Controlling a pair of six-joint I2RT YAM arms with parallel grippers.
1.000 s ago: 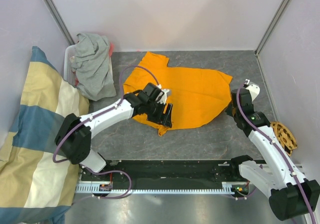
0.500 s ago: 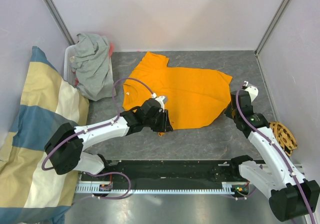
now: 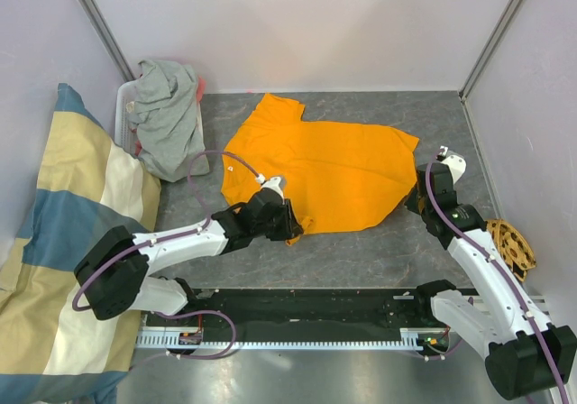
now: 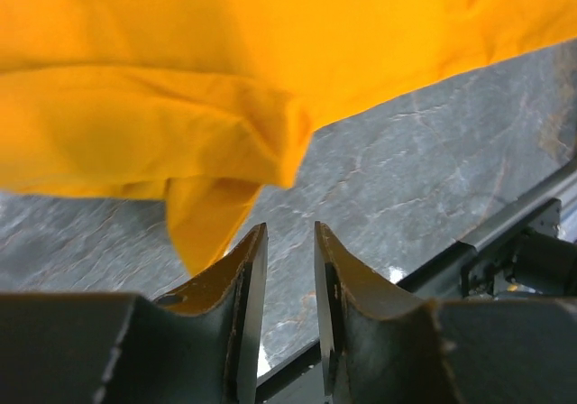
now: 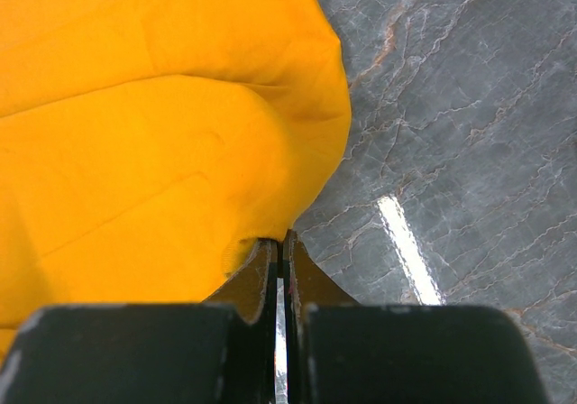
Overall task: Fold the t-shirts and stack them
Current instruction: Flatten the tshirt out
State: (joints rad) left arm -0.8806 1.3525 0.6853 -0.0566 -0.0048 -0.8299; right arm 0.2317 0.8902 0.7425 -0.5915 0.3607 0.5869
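The orange t-shirt (image 3: pixel 334 165) lies spread on the grey table, with a small bunched corner (image 4: pixel 207 215) at its near edge. My left gripper (image 3: pixel 293 228) is low at that corner. Its jaws (image 4: pixel 290 228) stand a narrow gap apart with only table showing between them, and the cloth lies just beyond the left fingertip. My right gripper (image 3: pixel 415 197) is at the shirt's right edge, and its fingers (image 5: pixel 280 239) are shut on the hem of the orange cloth (image 5: pixel 135 133). The grey t-shirt (image 3: pixel 167 115) is crumpled in a heap at the back left.
A white bin (image 3: pixel 122 106) sits under the grey heap. A large cream-and-blue cloth (image 3: pixel 63 242) fills the left side. A tan woven disc (image 3: pixel 509 246) lies at the right edge. A black rail (image 3: pixel 306 309) runs along the near table edge, and walls enclose the back and sides.
My left arm has come down a little at the orange shirt's near edge, and its jaws have narrowed. The shirt's left part now lies flatter. The right arm has not moved.
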